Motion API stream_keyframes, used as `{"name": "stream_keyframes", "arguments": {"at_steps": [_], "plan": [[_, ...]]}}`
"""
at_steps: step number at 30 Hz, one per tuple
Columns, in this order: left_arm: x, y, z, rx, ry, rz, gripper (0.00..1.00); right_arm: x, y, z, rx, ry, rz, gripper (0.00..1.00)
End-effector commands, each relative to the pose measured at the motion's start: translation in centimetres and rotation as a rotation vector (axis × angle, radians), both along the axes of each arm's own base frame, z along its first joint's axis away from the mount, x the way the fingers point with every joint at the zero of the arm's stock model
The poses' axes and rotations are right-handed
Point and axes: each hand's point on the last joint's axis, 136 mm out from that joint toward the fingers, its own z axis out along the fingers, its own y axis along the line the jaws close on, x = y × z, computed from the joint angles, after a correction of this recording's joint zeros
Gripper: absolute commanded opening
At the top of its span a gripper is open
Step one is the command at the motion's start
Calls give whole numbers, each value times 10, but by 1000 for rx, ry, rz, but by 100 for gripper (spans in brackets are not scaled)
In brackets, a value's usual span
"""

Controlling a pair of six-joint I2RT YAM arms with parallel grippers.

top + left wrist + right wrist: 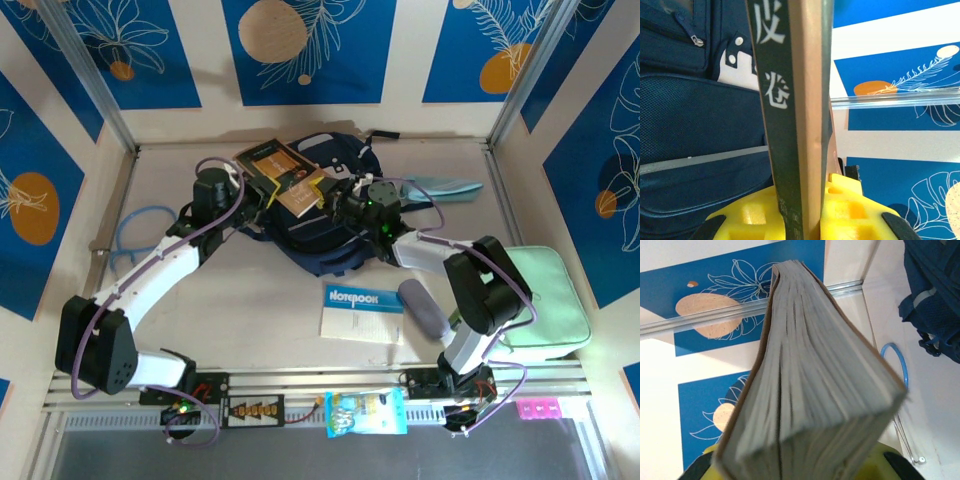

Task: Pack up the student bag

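1. Your left jaws pinch a thick book with a black and brown cover (pixel 790 100). They hold it at the black edge with the white letters.
2. Your right jaws are pressed on the page side of the same book (pixel 815 370), one on each side of it.
3. From above, the book (pixel 272 162) sits between your two arms, over the top part of the big dark navy cloth backpack (pixel 330 245).
4. The backpack lies on the grey bench (pixel 240 300), in the middle and toward the back wall.
5. A white notebook with a blue top (pixel 362 310) lies on the bench in front of the backpack.
6. A flat mint-green zip case (pixel 545 300) lies on the right side of the bench.
7. A blue cable loop (pixel 140 235) lies on the left side.
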Motion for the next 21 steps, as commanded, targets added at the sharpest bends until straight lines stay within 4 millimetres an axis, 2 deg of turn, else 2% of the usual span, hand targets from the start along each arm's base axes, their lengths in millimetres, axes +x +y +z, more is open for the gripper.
{"name": "stream_keyframes", "arguments": {"at_steps": [1,2,4,6,7,10,15,17,21], "plan": [[-1,-10,13,44,-61,-53,13,-7,-9,27,-30,-99,-20,11],[-2,-9,11,63,-62,-57,25,-8,-12,28,-48,-106,-26,9],[-2,-6,4,138,-62,-66,54,-8,-23,29,-99,-116,-43,7],[-5,-2,-6,233,-58,-88,75,-10,-36,29,-158,-124,-64,6],[-5,-1,-9,283,-66,-107,83,-11,-45,30,-194,-131,-78,6],[-7,-3,-17,414,-99,-186,100,-16,-75,32,-323,-144,-126,4],[-9,-27,-32,599,-155,-380,100,-25,-127,39,-463,-164,-199,5],[-10,-40,-39,678,-191,-464,100,-29,-147,37,-489,-145,-229,5],[-1,-54,-65,880,-210,-559,100,-39,-191,24,-557,-71,-302,5]]}}
